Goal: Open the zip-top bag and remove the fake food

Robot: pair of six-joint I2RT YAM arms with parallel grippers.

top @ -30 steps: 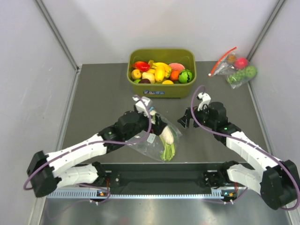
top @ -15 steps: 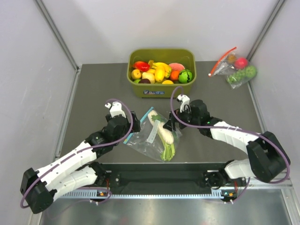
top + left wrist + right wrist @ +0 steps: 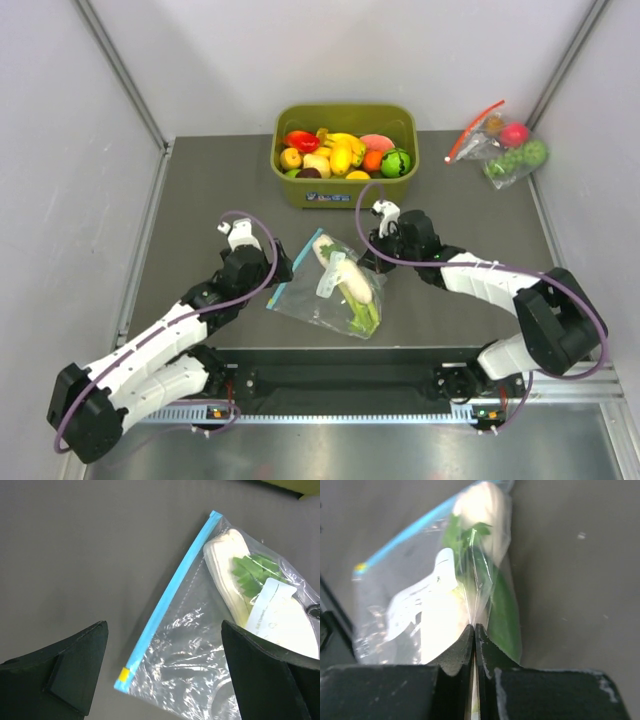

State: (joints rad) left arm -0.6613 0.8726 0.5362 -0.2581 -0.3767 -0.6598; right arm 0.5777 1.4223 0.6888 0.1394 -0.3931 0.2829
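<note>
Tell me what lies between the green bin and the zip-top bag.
Only bare grey table lies between the green bin and the zip-top bag; the top external view shows this.

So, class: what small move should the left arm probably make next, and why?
Probably lower the open left gripper onto the blue zip strip and close on it: the right gripper is shut on the zip-top bag and the strip looks sealed.
</note>
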